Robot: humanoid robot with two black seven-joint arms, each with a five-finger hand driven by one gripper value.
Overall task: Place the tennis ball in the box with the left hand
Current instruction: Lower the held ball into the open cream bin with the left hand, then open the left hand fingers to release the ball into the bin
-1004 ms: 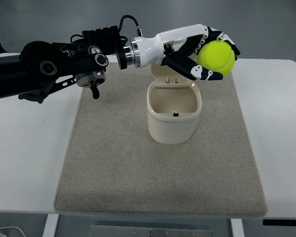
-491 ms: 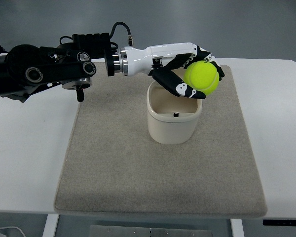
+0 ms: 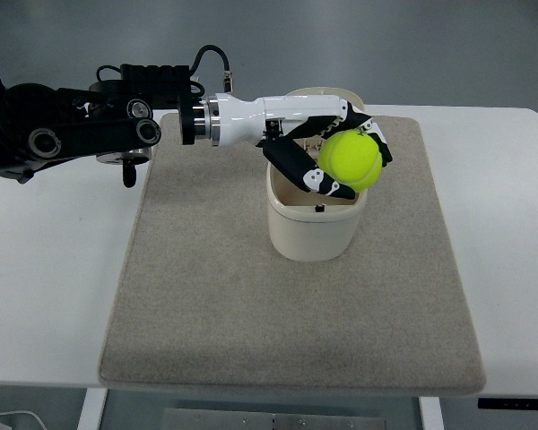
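Left robot hand (image 3: pixel 336 161) gripping the tennis ball (image 3: pixel 351 159), fingers (image 3: pixel 307 175) wrapped around it from the near and far sides. Ball is held in the air directly over the open mouth of the box (image 3: pixel 316 224), toward the box's far-right part, not inside it. Box stands upright on the grey mat (image 3: pixel 251 305), in the mat's far half, lid hinged open behind it. Mat lies on the white desk (image 3: pixel 45 287). Left arm (image 3: pixel 90 134) comes in along the desk's far-left edge.
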